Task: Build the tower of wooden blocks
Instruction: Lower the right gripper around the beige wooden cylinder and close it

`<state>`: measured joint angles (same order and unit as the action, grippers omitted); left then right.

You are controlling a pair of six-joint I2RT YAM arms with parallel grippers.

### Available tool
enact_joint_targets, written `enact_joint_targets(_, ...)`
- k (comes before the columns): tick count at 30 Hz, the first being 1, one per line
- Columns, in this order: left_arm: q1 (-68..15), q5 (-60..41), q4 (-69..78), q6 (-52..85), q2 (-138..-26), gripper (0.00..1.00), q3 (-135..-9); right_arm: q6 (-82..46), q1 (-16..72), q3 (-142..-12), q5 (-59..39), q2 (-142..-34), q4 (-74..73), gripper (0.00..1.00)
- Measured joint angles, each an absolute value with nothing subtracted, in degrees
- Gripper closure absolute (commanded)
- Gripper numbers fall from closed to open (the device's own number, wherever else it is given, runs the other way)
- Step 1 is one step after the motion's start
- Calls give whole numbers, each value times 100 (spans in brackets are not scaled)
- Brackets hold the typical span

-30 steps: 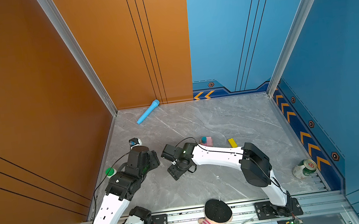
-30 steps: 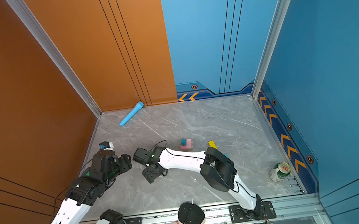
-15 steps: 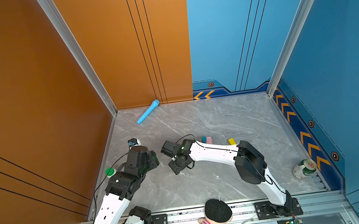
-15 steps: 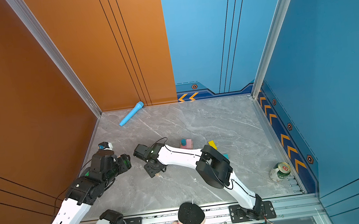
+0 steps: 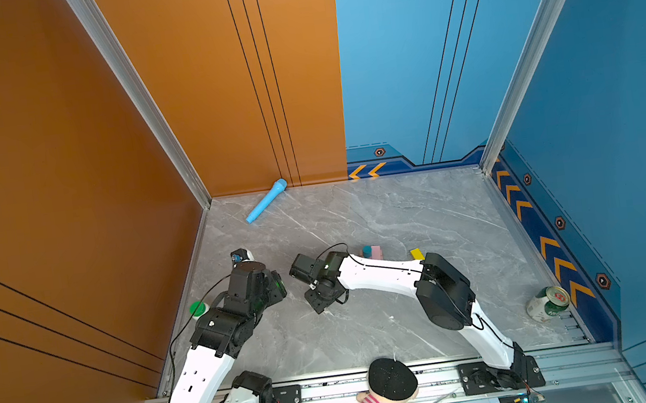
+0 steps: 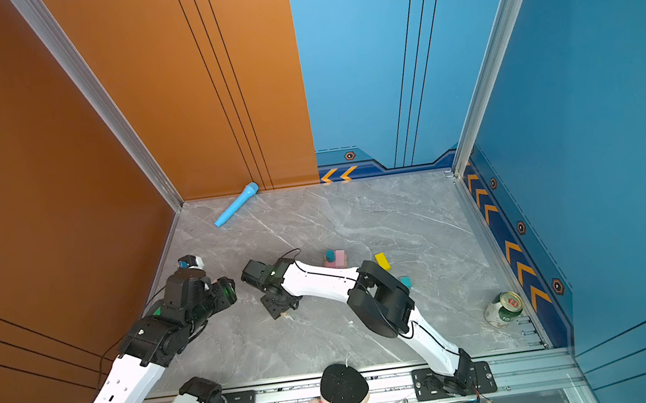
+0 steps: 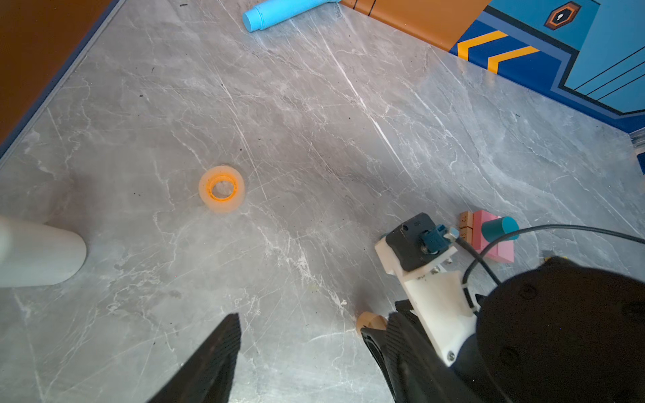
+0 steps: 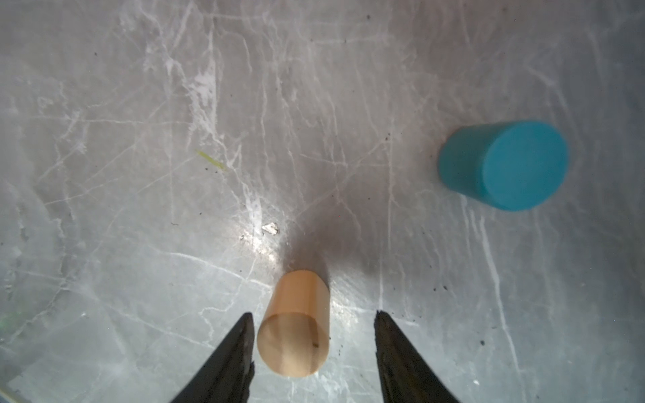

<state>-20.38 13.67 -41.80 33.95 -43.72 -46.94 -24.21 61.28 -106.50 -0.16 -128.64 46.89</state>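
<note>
A tan cylinder [image 8: 295,335] stands upright on the marble floor between the fingers of my right gripper [image 8: 313,314]. The jaws are open, with one finger close beside it and a gap to the other. A blue cylinder [image 8: 506,165] stands apart nearby. The tower [image 5: 373,251] is pink bars with a blue cylinder [image 7: 499,228] on top, just behind the right arm. A yellow bar [image 6: 382,261] and a teal cube [image 6: 406,282] lie to its right. My left gripper [image 7: 300,322] hovers open and empty beside the right gripper [image 6: 278,312].
A light-blue toy microphone [image 5: 266,201] lies by the back wall. A white bottle with green cap [image 5: 197,308] stands at the left wall, with a tape roll [image 7: 221,188] nearby. A green can [image 5: 547,304] stands at the right wall, and a doll [image 5: 383,396] sits on the front rail.
My right gripper's jaws have narrowed around the tan cylinder, and its elbow has shifted slightly left. The left arm has stayed still.
</note>
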Motion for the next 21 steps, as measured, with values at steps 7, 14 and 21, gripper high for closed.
enact_joint_targets(7,-1990,1330,-4180,3395,-4372,32,-4689,-2423,6128,-10694,-64,-12969,4689,55)
enact_joint_targets(14,-1977,1321,-4180,3395,-4372,32,-4689,-2438,6134,-10742,-130,-12999,4689,69)
enact_joint_targets(21,-1970,1302,-4180,3393,-4372,32,-4687,-2440,6134,-10759,-128,-12999,4692,73)
